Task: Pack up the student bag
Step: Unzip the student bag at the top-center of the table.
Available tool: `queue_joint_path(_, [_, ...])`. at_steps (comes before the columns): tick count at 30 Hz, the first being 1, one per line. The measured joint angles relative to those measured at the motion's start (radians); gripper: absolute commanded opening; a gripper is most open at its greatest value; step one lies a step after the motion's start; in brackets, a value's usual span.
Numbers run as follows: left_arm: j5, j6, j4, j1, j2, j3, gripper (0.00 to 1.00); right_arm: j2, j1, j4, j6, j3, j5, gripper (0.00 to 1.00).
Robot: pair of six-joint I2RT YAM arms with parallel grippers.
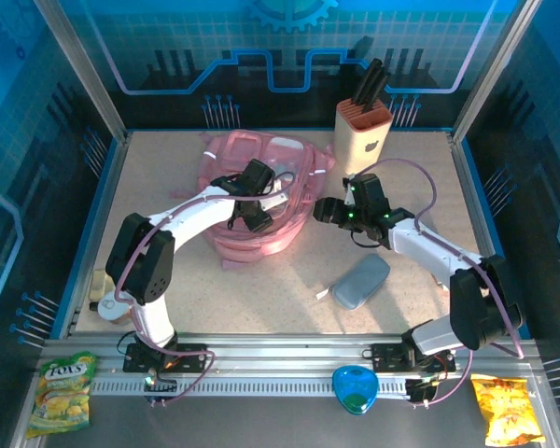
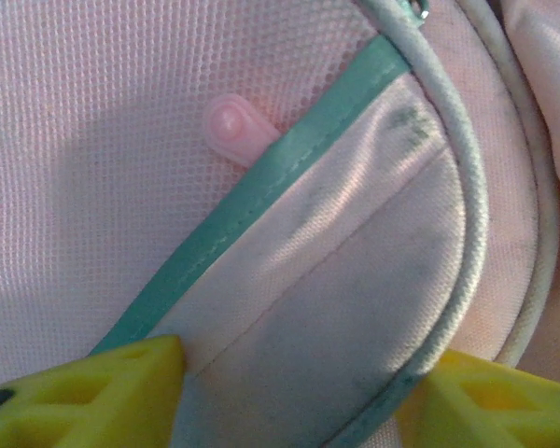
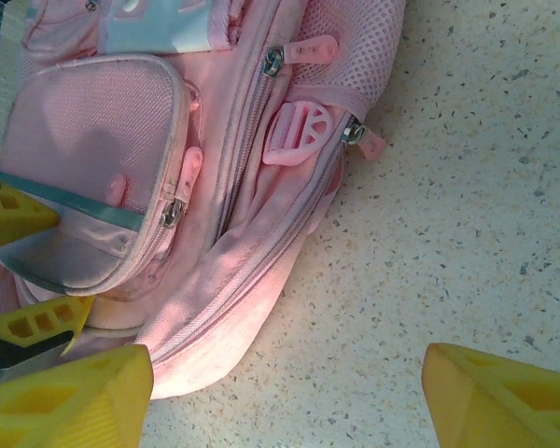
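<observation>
The student bag (image 1: 231, 161) is lying toward the back of the table (image 1: 168, 280), front pockets up. The left gripper (image 2: 303, 373) is straddling its front pocket (image 3: 93, 140), fingers (image 2: 93, 392) partly spread; I can't tell whether they're pinching the fabric. The right gripper (image 3: 285, 373) is hovering wide open and empty just beside the bag

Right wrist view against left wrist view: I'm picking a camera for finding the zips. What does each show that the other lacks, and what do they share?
Right wrist adds: zip pulls and a pink buckle on the student bag, plus the speckled table. Left wrist adds: the mesh weave up close and dark smudges on the pocket fabric. Shared: the front pocket with its teal band, straddled by the left gripper and its yellow fingers.
</observation>
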State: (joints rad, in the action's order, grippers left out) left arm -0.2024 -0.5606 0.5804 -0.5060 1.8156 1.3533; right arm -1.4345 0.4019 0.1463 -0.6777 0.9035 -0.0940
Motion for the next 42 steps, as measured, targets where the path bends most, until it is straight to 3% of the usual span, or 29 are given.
queue_joint_path(6, [0.002, -0.017, -0.001, -0.003, -0.007, 0.0, 0.25, 0.001, -0.004, 0.0, -0.004, 0.0, -0.001, 0.77])
queue_joint_path(11, [0.018, -0.013, -0.029, -0.002, -0.065, -0.014, 0.09, 0.0, -0.004, -0.019, -0.012, -0.001, -0.027, 0.76])
queue_joint_path(14, [0.037, 0.006, -0.082, 0.002, -0.13, -0.061, 0.06, -0.007, -0.004, -0.057, -0.015, -0.001, -0.06, 0.76])
queue_joint_path(27, [0.116, 0.152, -0.255, 0.006, -0.383, -0.314, 0.0, -0.282, -0.006, -0.166, -0.005, 0.196, -0.229, 0.7])
queue_joint_path(42, [0.15, 0.17, -0.283, 0.016, -0.402, -0.338, 0.02, -0.564, -0.078, -0.239, -0.012, 0.426, -0.386, 0.77])
